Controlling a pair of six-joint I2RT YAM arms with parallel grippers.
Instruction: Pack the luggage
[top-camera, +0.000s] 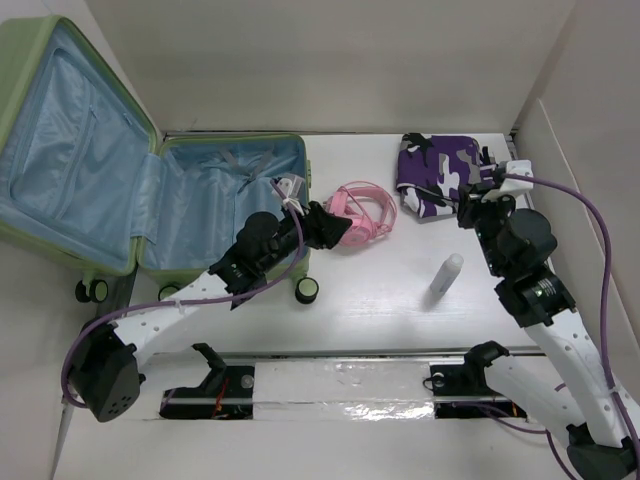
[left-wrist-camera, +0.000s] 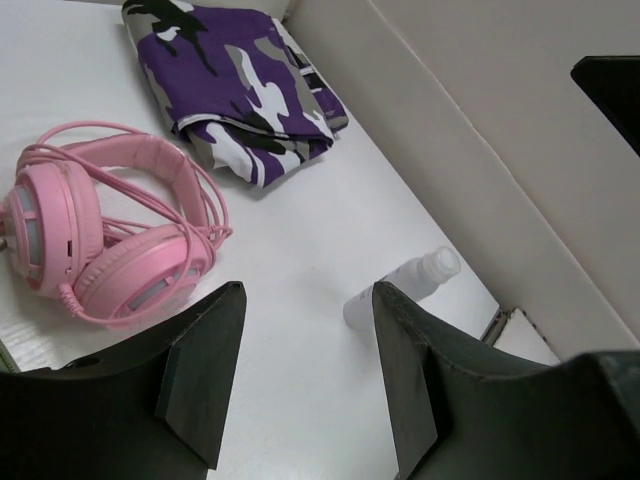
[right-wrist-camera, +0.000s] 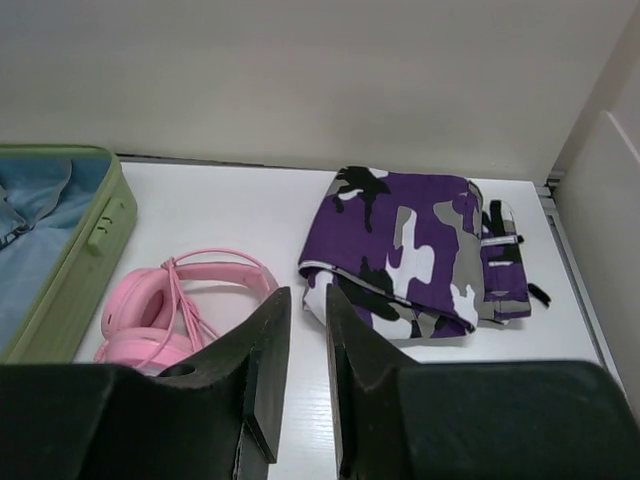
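Overhead, luggage (top-camera: 80, 170) is laid open at upper left of frame w/ blue lining exposed. Left gripper (left-wrist-camera: 305, 330) is held about half open, empty, beside pink headphones (left-wrist-camera: 110, 240) at centre. Right gripper (right-wrist-camera: 305, 320) is parted narrowly, nothing grasped, nr purple camo garment (right-wrist-camera: 410, 240) at upper right. White bottle (top-camera: 445, 275) stands centre-right.

light green luggage (top-camera: 60, 150) open (blue lining), table's left.

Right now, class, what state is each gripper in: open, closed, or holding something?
Left gripper: open, holding nothing.
Right gripper: open by only a narrow gap, holding nothing.
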